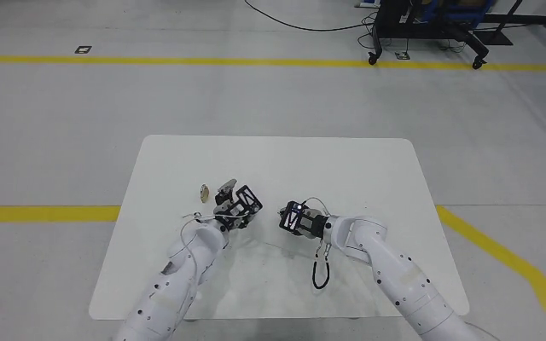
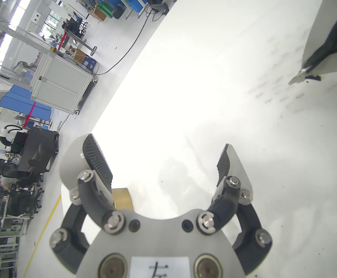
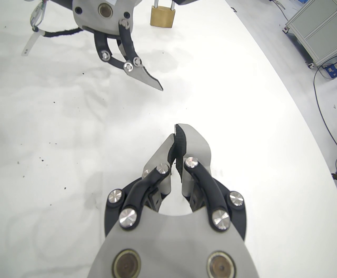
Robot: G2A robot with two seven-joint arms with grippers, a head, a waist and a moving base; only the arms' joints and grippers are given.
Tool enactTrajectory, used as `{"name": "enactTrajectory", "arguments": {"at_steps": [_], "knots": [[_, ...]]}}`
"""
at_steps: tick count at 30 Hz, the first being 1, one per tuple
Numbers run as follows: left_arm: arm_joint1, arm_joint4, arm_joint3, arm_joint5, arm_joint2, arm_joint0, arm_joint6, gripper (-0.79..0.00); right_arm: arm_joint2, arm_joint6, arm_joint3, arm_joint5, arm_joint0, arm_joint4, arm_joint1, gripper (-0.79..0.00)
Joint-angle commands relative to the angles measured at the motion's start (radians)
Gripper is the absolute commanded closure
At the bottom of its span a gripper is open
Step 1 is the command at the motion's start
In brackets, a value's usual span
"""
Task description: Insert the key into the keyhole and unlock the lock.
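We hold the key point(image 2: 297, 78) in the right hand point(image 3: 178, 134), pads closed on it. The left hand point(image 2: 158, 150) is wide open and empty, just beside the lock point(image 3: 162, 16) on the counter point(image 1: 358, 170). Insertion is not yet begun. The next move probably calls for gripping the lock.

Little lettering, none of it clear.
A white label point(image 2: 159, 267) on the base of the left gripper point(image 2: 163, 160) bears one dark handwritten character, cut off by the picture's edge. A white tag point(image 3: 29, 44) beside that arm's black cable point(image 3: 60, 33) carries small print near its end, too small to read.
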Motion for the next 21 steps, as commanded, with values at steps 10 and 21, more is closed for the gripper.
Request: {"name": "enactTrajectory", "arguments": {"at_steps": [10, 21], "knots": [[0.034, -0.121, -0.303, -0.045, -0.239, 0.175, 0.031, -0.785, 0.0, 0.0, 0.0, 0.0, 0.0, 0.0, 0.0, 0.0], [0.034, -0.121, -0.303, -0.045, -0.239, 0.175, 0.031, -0.785, -0.002, -0.054, -0.009, -0.037, -0.012, 0.075, -0.002, 0.0]]}}
